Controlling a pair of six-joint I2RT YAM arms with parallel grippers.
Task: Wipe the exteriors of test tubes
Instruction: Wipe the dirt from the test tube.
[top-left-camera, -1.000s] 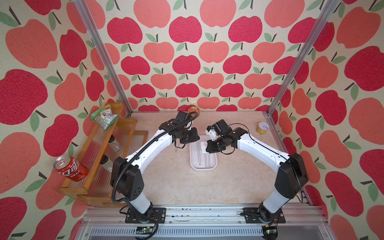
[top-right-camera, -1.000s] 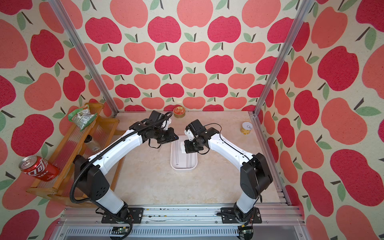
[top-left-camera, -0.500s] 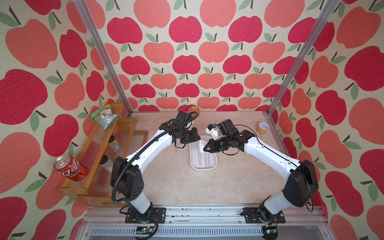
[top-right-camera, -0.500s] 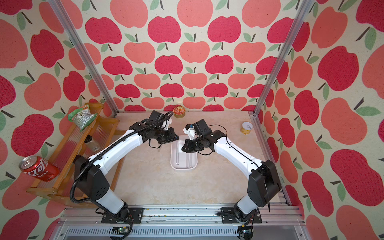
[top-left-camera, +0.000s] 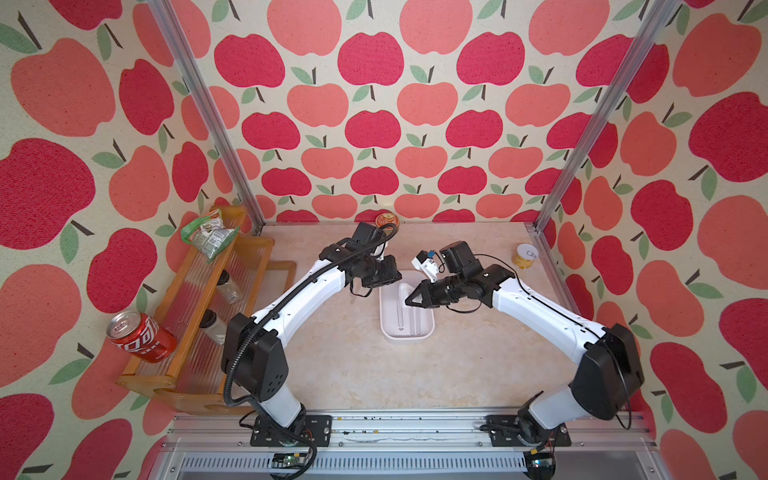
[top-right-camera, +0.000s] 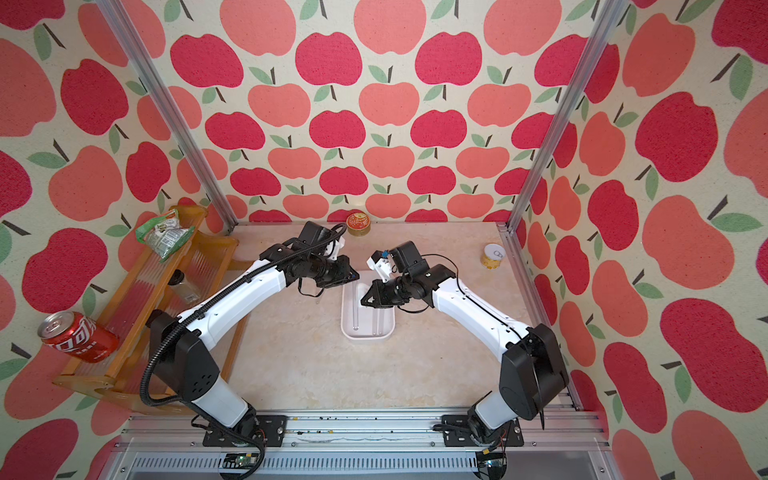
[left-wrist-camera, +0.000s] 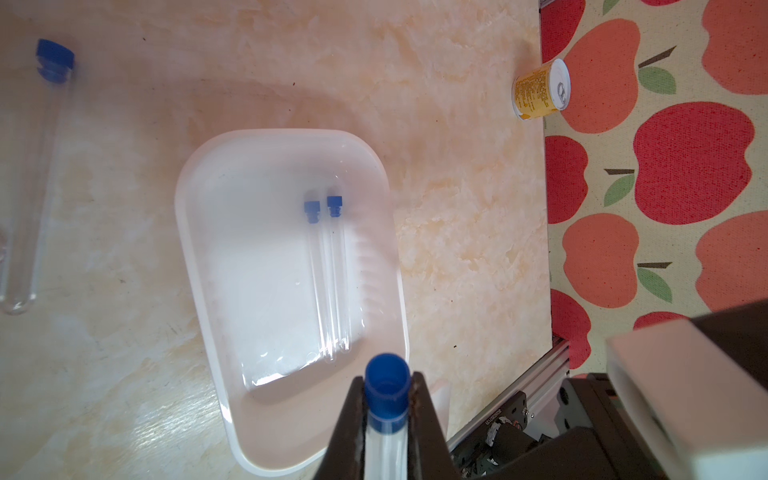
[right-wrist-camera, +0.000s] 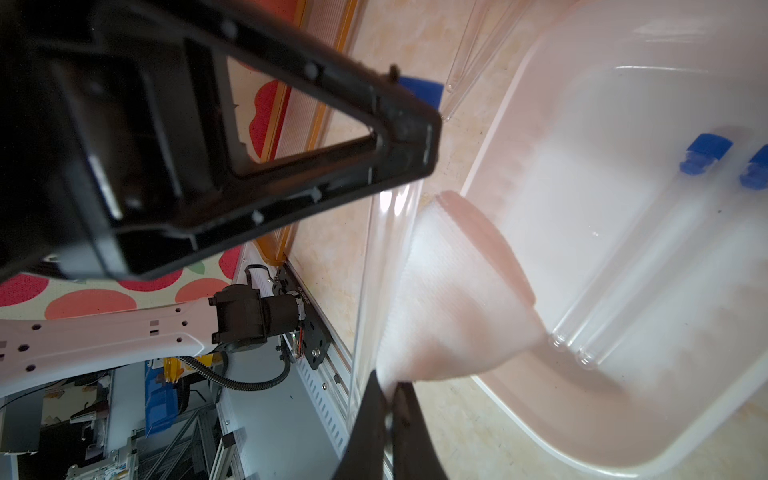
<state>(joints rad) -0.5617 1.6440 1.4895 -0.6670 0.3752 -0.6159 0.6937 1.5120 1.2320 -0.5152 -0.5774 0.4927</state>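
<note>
Arching over tray (left-wrist-camera: 189, 249): left gripper (left-wrist-camera: 387, 380) clamped on test tube (left-wrist-camera: 384, 451), right gripper (right-wrist-camera: 388, 384) pinching cloth (right-wrist-camera: 453, 299).

Your white plastic tray (top-left-camera: 407, 340) sits mid-table, both arms meeting over its far end.
Two clear, blue-capped test tubes (left-wrist-camera: 330, 282) lie side by side in the tray; a third tube (left-wrist-camera: 29, 166) lies on the table to its left. Your left gripper (left-wrist-camera: 386, 382) pinches a fourth tube (left-wrist-camera: 384, 440) beside the white cloth (right-wrist-camera: 449, 291) in your right gripper (right-wrist-camera: 388, 386). The orange wooden rack (top-left-camera: 183, 286) stands at the left, with a red soda can (top-left-camera: 139, 336) at its near end.
</note>
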